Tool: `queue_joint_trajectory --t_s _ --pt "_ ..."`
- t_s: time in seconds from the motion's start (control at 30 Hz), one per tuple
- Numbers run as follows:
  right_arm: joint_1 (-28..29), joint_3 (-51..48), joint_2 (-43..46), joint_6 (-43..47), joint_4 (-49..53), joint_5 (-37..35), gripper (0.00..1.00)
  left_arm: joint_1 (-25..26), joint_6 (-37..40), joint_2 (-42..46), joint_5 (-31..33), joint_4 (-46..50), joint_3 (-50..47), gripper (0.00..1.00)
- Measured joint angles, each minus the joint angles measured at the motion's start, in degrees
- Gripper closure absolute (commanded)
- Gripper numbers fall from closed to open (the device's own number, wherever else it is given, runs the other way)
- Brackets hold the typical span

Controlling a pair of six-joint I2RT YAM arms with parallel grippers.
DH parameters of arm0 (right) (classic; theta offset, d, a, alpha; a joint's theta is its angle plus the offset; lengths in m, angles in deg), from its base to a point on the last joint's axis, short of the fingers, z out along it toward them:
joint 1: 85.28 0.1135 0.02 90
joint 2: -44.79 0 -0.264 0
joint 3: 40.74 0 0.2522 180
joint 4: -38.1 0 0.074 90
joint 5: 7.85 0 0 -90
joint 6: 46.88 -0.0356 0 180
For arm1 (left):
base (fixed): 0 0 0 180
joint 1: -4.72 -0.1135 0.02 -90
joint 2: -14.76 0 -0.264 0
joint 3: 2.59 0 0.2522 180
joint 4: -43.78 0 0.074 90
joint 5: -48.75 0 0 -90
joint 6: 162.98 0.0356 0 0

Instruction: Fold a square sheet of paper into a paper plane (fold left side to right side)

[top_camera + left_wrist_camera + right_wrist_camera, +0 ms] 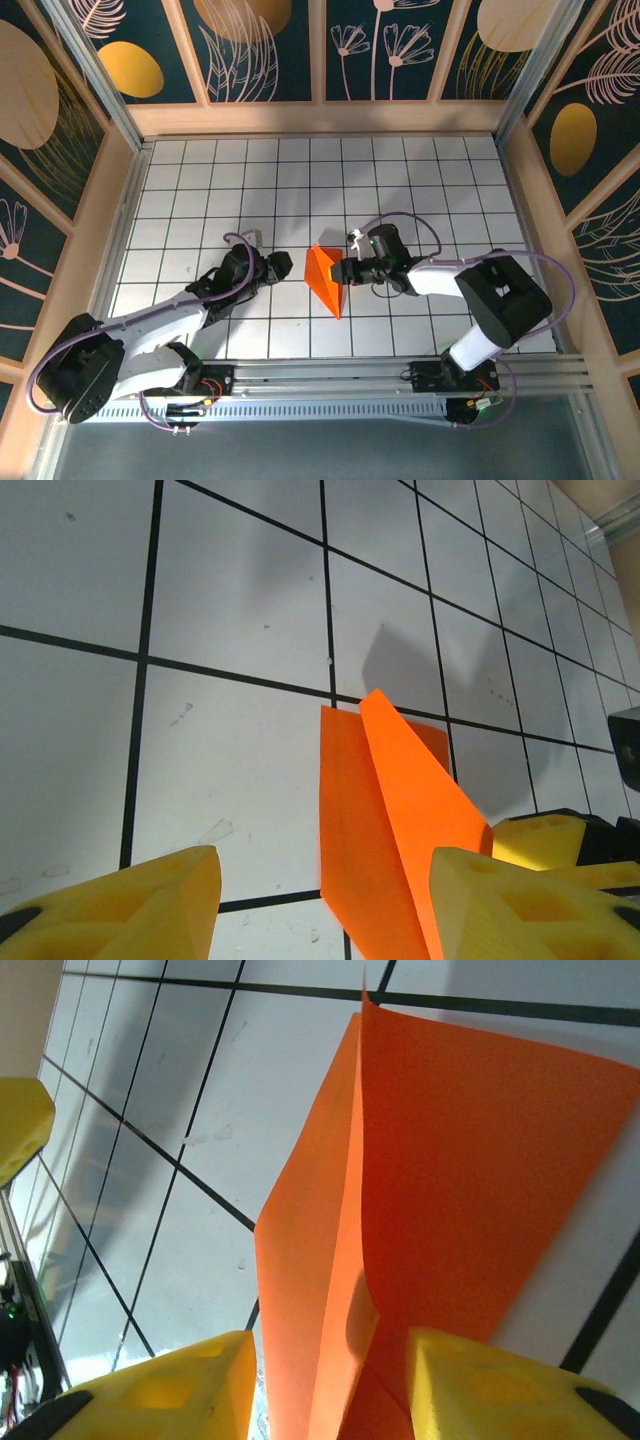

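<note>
Folded orange paper (326,278) on gridded tabletop (330,180). Left end effector (283,268) just beside it; right end effector (350,270) at its right edge.

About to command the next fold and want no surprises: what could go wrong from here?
1. The orange paper has a raised flap between the right gripper's open fingers; closing there could crumple it or crease it off-line.
2. The left gripper is open near the paper's left edge, apparently not pinning it, so a pull might drag the whole piece.
</note>
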Motion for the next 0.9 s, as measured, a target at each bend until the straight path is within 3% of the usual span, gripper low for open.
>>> queue_joint_trajectory --t_s 0.23,0.47,0.67,0.8,0.9 --pt "0.0 0.31 -0.94 -0.28 -1.97 0.57 1.0 0.0 -0.02 1.9 1.07 0.42 -0.04 0.4" --pt "-0.22 0.31 2.25 0.2 -1.9 -0.11 1.0 0.0 -0.35 3.58 0.81 0.2 -0.15 0.34" --pt "-2.78 0.31 11.98 1.22 -2.12 0.0 1.0 -0.04 -1.27 8.74 -1.79 -4.42 -2.12 0.21" --pt "-7.52 -0.42 18.84 0.48 -5.25 4.68 1.0 -0.11 -2.12 13.66 -5.84 -12.22 -4.98 0.12" --pt "-11.39 -1.4 21.88 -2.56 -9.73 10.67 1.0 -0.11 -2.19 16.9 -9.81 -18.93 -6.43 0.11"
